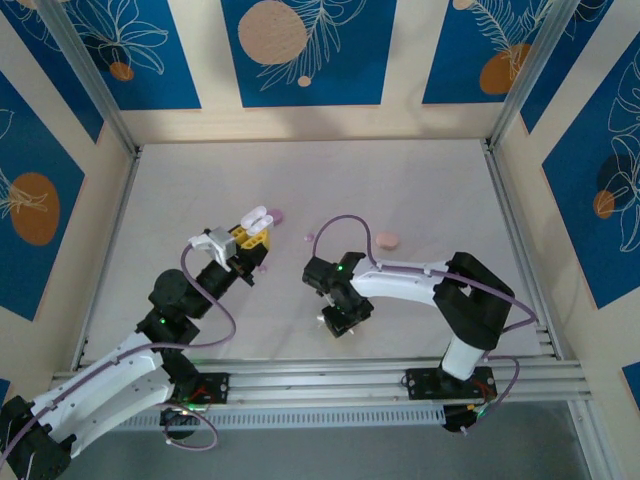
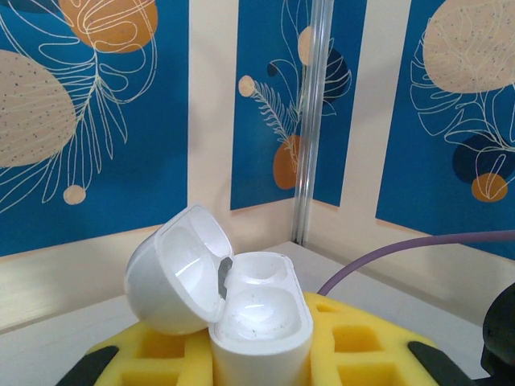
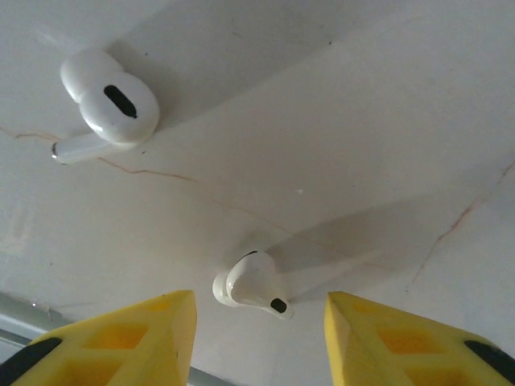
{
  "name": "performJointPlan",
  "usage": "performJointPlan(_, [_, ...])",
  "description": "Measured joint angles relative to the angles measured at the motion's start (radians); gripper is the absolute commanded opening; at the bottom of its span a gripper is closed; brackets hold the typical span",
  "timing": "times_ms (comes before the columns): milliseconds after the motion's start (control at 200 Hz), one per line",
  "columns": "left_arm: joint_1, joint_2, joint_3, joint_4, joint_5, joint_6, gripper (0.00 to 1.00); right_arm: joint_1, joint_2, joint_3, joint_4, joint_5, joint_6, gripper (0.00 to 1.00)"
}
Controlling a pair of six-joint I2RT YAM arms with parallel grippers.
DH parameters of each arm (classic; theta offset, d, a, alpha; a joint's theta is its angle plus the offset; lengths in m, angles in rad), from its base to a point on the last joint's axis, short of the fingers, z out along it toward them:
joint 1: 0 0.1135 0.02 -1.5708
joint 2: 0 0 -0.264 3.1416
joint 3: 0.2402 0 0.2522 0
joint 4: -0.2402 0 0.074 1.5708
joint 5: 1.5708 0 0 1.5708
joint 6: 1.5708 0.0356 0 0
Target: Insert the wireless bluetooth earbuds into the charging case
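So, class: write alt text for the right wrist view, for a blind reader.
A white earbud lies on the pale table just beyond the right gripper, in line with the gap between its open yellow fingers; a second white earbud lies farther off, upper left.

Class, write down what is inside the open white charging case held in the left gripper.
The charging case has two empty wells, and its raised lid is empty too. Its lower body is hidden between the yellow fingers of the left gripper.

Two white earbuds (image 3: pixel 109 104), one open white case (image 2: pixel 241 314), one pink case (image 1: pixel 388 240), one lilac object (image 1: pixel 277 214), two tiny pinkish buds (image 1: pixel 310 237).
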Motion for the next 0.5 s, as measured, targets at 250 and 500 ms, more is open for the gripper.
performJointPlan(250, [0.000,0.000,0.000,-0.002,0.000,0.000,0.18,-0.020,0.002,0.000,0.028,-0.024,0.001,0.42])
performJointPlan(500, [0.000,-0.006,-0.002,-0.016,-0.008,0.000,0.18,-0.052,0.009,-0.006,0.032,-0.032,0.017,0.33])
